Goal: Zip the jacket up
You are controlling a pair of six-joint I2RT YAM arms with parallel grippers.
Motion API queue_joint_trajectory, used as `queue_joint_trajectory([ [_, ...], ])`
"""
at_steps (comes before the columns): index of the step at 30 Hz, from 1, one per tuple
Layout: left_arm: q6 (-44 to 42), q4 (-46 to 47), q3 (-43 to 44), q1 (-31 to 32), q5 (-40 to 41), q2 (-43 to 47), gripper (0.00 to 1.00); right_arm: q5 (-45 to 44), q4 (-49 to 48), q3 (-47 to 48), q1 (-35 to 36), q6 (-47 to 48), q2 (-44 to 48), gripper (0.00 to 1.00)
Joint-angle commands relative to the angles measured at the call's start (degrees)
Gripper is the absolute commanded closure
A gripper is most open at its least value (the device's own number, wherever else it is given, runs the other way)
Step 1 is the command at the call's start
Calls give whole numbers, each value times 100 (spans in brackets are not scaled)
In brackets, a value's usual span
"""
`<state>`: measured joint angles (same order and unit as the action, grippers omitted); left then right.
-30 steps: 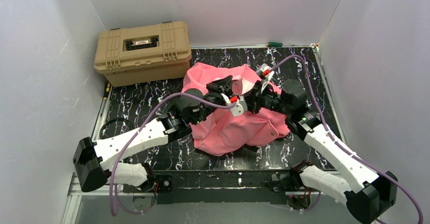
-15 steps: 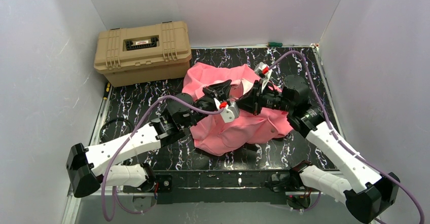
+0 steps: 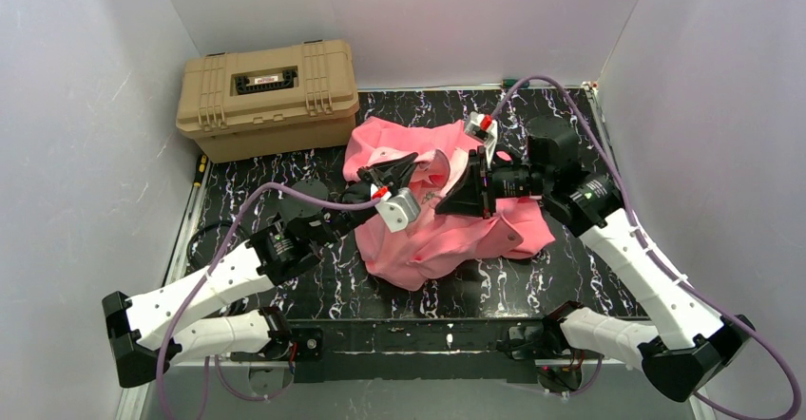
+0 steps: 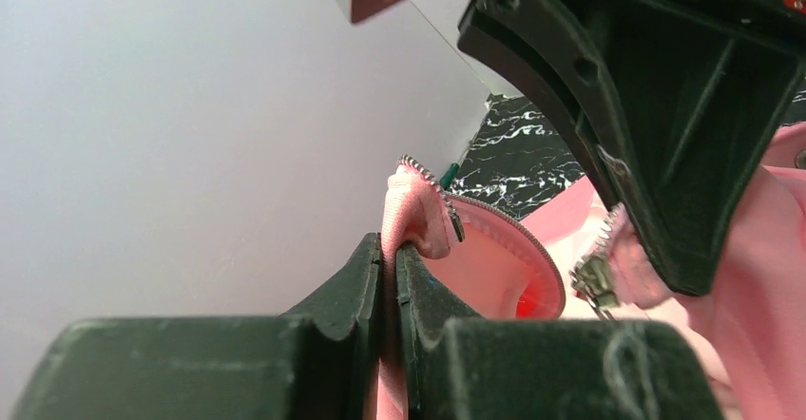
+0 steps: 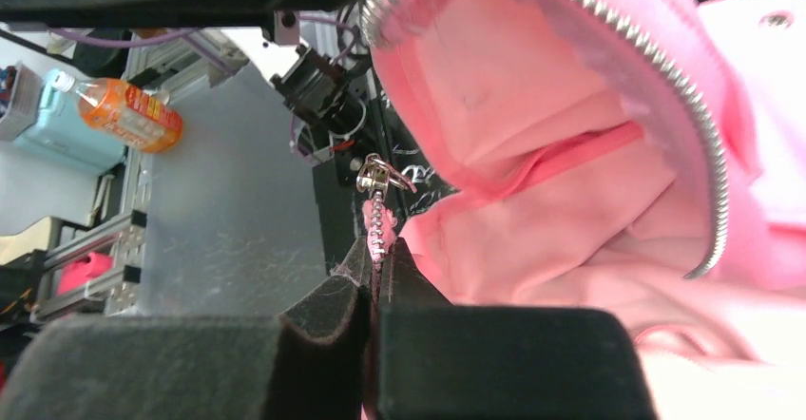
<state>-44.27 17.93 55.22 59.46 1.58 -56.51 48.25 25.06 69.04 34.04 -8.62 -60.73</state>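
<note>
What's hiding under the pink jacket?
The jacket lies on the black marbled table, which shows all round it. Whatever is beneath the fabric is covered, so I cannot tell if anything else is there.

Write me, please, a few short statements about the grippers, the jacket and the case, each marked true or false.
1. The left gripper is shut on a zipper edge of the jacket. True.
2. The right gripper is open and clear of the fabric. False: it is shut on the other zipper edge, with the slider just past its fingertips.
3. The jacket is fully zipped. False: its two toothed edges are apart.
4. The tan case has its lid shut. True.
</note>
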Motion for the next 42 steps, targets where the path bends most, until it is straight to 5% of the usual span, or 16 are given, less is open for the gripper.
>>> queue_joint_trajectory([
  [1, 86, 184, 102, 48, -158, 181, 100, 93, 481, 383, 98, 106, -118, 99],
  [42, -281, 214, -95, 57, -349, -7, 100, -413, -19, 418, 191, -160, -84, 99],
])
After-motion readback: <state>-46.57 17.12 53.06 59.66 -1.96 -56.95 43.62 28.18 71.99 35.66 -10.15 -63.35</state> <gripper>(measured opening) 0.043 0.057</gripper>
